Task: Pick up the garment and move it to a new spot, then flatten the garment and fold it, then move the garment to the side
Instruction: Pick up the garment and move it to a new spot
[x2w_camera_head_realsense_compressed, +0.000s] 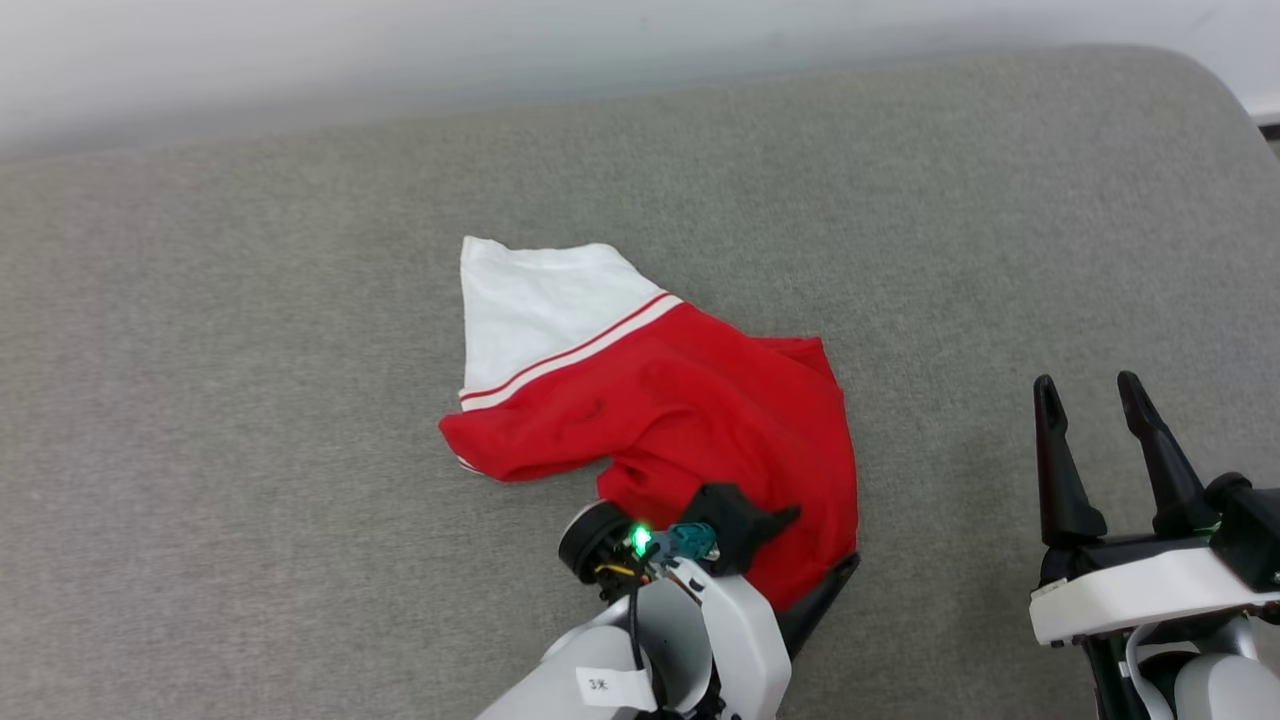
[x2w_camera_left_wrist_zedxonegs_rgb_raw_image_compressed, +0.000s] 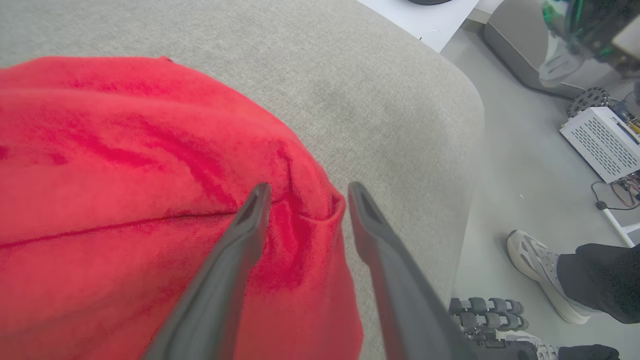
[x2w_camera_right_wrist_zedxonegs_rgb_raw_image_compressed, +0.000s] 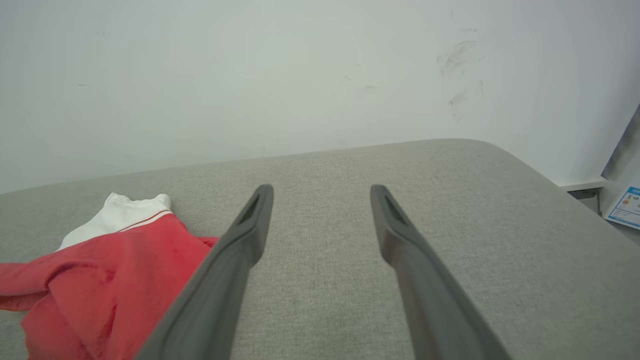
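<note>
We see the red jersey T-shirt (x2w_camera_head_realsense_compressed: 680, 400) crumpled in the middle of the grey fabric cushion (x2w_camera_head_realsense_compressed: 250, 350), a white wall (x2w_camera_right_wrist_zedxonegs_rgb_raw_image_compressed: 250, 75) behind. The left gripper (x2w_camera_left_wrist_zedxonegs_rgb_raw_image_compressed: 305, 192), jaws apart, straddles its near right edge. The right gripper (x2w_camera_head_realsense_compressed: 1090, 390), jaws apart too, hangs further right. The left wrist view adds a person's shoe (x2w_camera_left_wrist_zedxonegs_rgb_raw_image_compressed: 535, 260) on the floor (x2w_camera_left_wrist_zedxonegs_rgb_raw_image_compressed: 525, 165).

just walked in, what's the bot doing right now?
It's working on a red and white garment lying crumpled on a grey padded surface. The left hand is down at the garment's near edge, fingers apart with a fold of red fabric between them, opening again. The right hand sits open off to the side, over bare surface. Nothing is flattened or folded. A person's shoe shows on the floor nearby.
</note>
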